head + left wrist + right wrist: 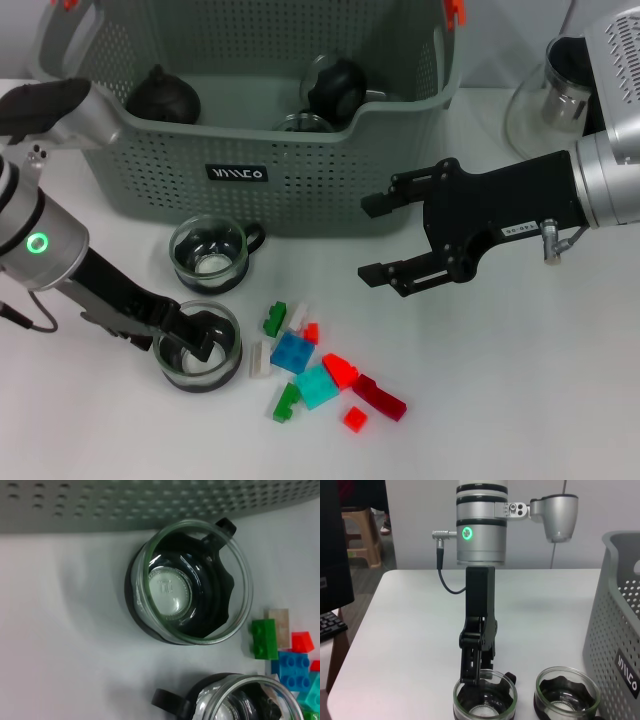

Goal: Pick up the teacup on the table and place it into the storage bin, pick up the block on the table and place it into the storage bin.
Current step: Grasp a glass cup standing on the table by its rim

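Two glass teacups with dark bases stand on the white table in front of the storage bin (300, 190). On the nearer teacup (198, 350) my left gripper (183, 335) is open at the rim, one finger inside the glass. This teacup (485, 700) rests on the table under the left gripper (479, 677). The farther teacup (208, 252) stands free close to the bin wall (150, 505) and fills the left wrist view (192, 582). Several small blocks lie scattered, among them a blue block (292, 352). Over the table to the right my right gripper (372, 238) hovers open and empty.
Inside the bin lie two dark round vessels (160, 95) (335, 85). A glass pitcher (545, 100) stands at the back right. Green (275, 318), cyan (318, 385) and red (380, 398) blocks lie right of the nearer cup.
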You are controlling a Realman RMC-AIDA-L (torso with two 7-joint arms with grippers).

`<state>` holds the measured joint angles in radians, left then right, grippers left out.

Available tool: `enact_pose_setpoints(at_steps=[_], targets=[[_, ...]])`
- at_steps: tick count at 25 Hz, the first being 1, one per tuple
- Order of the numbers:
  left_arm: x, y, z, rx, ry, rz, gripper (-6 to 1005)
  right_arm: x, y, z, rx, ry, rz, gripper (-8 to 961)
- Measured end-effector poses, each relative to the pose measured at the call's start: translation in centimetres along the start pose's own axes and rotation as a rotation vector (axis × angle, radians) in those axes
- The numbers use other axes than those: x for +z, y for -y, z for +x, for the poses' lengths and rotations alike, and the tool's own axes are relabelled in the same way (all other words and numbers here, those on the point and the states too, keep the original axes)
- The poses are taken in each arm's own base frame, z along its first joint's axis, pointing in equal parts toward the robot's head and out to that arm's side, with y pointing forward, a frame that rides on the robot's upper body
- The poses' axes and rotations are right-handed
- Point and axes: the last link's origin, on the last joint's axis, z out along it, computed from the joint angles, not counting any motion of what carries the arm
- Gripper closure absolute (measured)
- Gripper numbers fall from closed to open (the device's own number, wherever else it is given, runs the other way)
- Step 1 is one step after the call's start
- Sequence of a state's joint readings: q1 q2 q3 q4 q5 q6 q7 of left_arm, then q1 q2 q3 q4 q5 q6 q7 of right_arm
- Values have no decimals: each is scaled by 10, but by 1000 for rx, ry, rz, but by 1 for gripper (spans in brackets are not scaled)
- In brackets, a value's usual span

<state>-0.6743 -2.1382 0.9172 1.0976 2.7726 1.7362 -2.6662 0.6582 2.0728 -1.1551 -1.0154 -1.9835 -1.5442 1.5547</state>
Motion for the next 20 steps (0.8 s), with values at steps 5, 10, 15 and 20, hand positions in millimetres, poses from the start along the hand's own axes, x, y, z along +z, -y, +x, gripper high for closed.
enact_pose_setpoints(at_steps=[5,10,15,20], targets=[[6,2,0,-6,2,9,124,0,-1,1,-5,1,-1,146],[10,3,-1,6,17,34,175,0,-1,1,-3,2,-2,146],[11,2,1,24,17,58,227,0,-1,1,-4,1,-1,146],[12,7,2,16,20,101,396,-1,-1,1,-4,2,3,145]])
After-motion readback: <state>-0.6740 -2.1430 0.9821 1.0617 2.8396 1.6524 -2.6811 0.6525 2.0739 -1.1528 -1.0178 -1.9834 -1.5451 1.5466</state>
